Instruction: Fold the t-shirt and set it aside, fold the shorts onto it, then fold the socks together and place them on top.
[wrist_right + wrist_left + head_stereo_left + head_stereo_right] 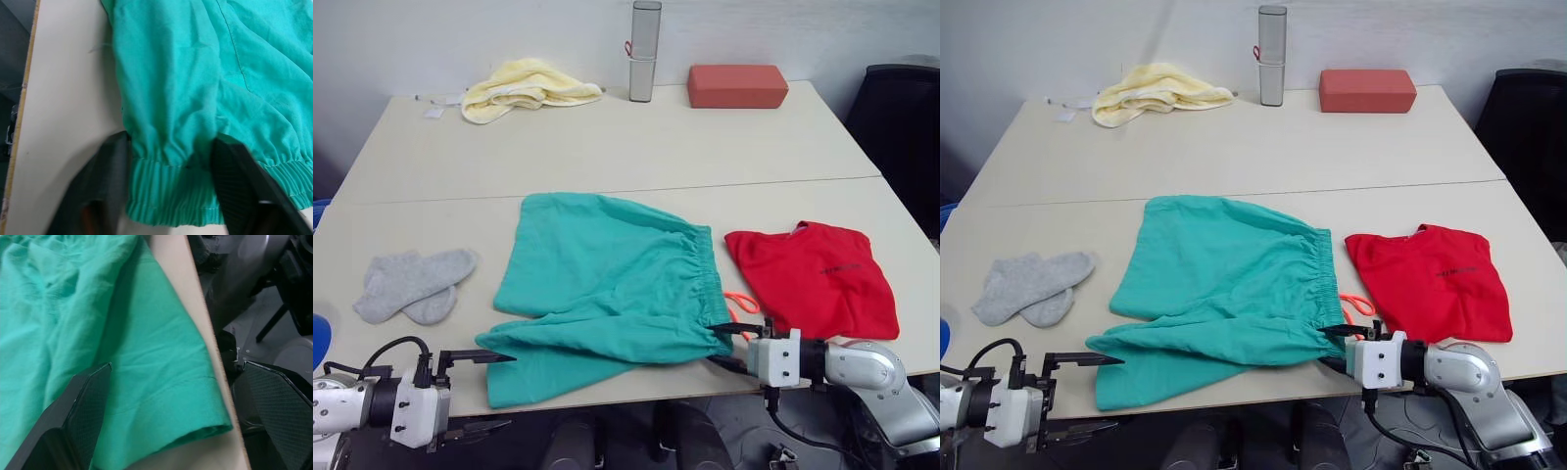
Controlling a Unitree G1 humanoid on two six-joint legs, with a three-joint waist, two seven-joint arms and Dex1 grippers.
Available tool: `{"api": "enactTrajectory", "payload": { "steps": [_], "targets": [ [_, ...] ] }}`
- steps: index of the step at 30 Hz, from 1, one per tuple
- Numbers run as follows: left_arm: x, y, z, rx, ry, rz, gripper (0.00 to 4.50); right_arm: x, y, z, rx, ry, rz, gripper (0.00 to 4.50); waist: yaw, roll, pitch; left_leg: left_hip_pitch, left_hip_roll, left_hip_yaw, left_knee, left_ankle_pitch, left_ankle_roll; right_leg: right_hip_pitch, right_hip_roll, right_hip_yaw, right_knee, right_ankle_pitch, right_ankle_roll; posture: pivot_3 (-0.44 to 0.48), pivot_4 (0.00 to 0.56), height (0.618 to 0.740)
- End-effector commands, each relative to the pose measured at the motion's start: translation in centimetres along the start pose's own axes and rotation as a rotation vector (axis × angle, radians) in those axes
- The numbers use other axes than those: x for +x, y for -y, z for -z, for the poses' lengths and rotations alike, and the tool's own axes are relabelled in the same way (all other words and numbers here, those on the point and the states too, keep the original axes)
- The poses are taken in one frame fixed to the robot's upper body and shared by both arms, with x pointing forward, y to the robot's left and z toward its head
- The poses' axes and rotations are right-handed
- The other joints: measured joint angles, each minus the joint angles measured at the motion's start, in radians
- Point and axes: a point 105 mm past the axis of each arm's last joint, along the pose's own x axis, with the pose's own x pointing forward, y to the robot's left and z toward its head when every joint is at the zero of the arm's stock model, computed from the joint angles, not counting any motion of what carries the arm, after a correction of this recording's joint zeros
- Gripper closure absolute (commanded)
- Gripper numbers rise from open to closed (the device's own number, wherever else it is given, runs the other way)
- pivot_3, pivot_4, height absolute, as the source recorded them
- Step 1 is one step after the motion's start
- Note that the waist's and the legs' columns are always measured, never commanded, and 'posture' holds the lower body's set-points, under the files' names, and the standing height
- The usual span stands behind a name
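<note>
Left end effector open, right closing: right (724,343) straddles shorts (607,284) waistband, left (480,390) at leg hem.

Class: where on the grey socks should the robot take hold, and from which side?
Grip the socks at their overlapping ends on the robot's left, coming down from above with the left tool: they lie flat, overlapping, so one pinch there catches both.

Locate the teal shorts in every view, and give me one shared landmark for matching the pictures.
Left eye view: the shorts lie mid-table, between the socks and the t-shirt.
Right eye view: same spot, shorts.
Left wrist view: a leg hem at the table edge.
Right wrist view: the waistband between the right gripper fingers.
Shared landmark: the gathered waistband.
</note>
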Motion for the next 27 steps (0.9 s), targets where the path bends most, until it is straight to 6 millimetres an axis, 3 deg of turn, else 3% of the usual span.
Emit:
{"api": "enactTrajectory", "payload": {
  "steps": [1, 3, 5, 9, 15, 18, 23, 27],
  "targets": [
    [-0.6, -0.4, -0.1, -0.028, 0.007, -0.046, 0.00, 0.4, 0.9, -0.6, -0.031, 0.031, 0.042, 3.67, 0.000, 0.000, 0.000, 0.000, 0.000, 0.000, 0.000, 0.000, 0.000, 0.000, 0.000, 0.000, 0.000, 0.000, 0.000, 0.000, 0.150, 0.740],
    [-0.7, -1.0, -0.3, -0.057, 0.030, -0.096, 0.00, 0.6, 1.6, -0.9, -0.029, 0.049, 0.073, 4.41, 0.001, 0.000, 0.000, 0.000, 0.000, 0.000, 0.000, 0.000, 0.000, 0.000, 0.000, 0.000, 0.000, 0.000, 0.000, 0.000, 0.150, 0.740],
    [-0.8, -2.0, -0.7, -0.089, 0.058, -0.155, 0.00, 0.8, 2.7, -1.4, 0.017, 0.085, 0.143, 4.46, 0.003, 0.000, 0.000, 0.000, 0.000, 0.000, 0.000, 0.000, 0.000, 0.000, 0.000, 0.000, 0.000, 0.000, 0.000, 0.000, 0.150, 0.740],
    [-1.1, -3.2, -1.4, -0.125, 0.102, -0.199, 0.00, 1.0, 6.0, -3.0, 0.282, 0.208, 0.329, 4.46, 0.001, 0.000, 0.000, 0.000, 0.000, -0.001, 0.000, 0.000, 0.000, 0.000, 0.000, 0.000, 0.001, 0.000, 0.000, 0.000, 0.150, 0.740],
    [-1.1, -5.0, -2.0, -0.119, 0.133, -0.254, 0.00, 1.4, 10.0, -5.0, 0.544, 0.313, 0.445, 4.46, -0.008, 0.000, 0.000, 0.000, 0.001, -0.001, 0.000, 0.000, 0.000, 0.000, -0.001, 0.000, 0.001, 0.000, 0.000, 0.000, 0.150, 0.740],
    [-0.1, -4.1, -2.9, -0.056, 0.141, -0.148, 0.00, 1.8, 10.7, -4.6, 0.608, 0.274, 0.453, 4.46, -0.012, 0.000, 0.000, -0.001, 0.001, -0.001, 0.000, 0.000, 0.000, -0.001, -0.001, 0.000, 0.001, 0.000, 0.000, 0.000, 0.150, 0.740],
    [2.0, -2.5, -4.6, 0.001, 0.196, -0.056, 0.00, 2.3, 9.8, -2.7, 0.676, 0.156, 0.418, 4.46, -0.021, 0.001, 0.000, -0.002, 0.000, -0.001, 0.000, -0.001, 0.000, -0.001, -0.001, 0.001, -0.001, 0.000, 0.000, 0.000, 0.150, 0.740],
    [3.0, -0.4, -4.4, 0.026, 0.164, 0.017, 0.00, 2.3, 9.2, -1.9, 0.698, 0.118, 0.413, 4.46, -0.024, 0.001, 0.000, -0.002, 0.000, -0.001, 0.000, -0.001, 0.000, -0.001, 0.000, 0.000, -0.001, 0.000, 0.000, 0.000, 0.150, 0.740]
  ]
}}
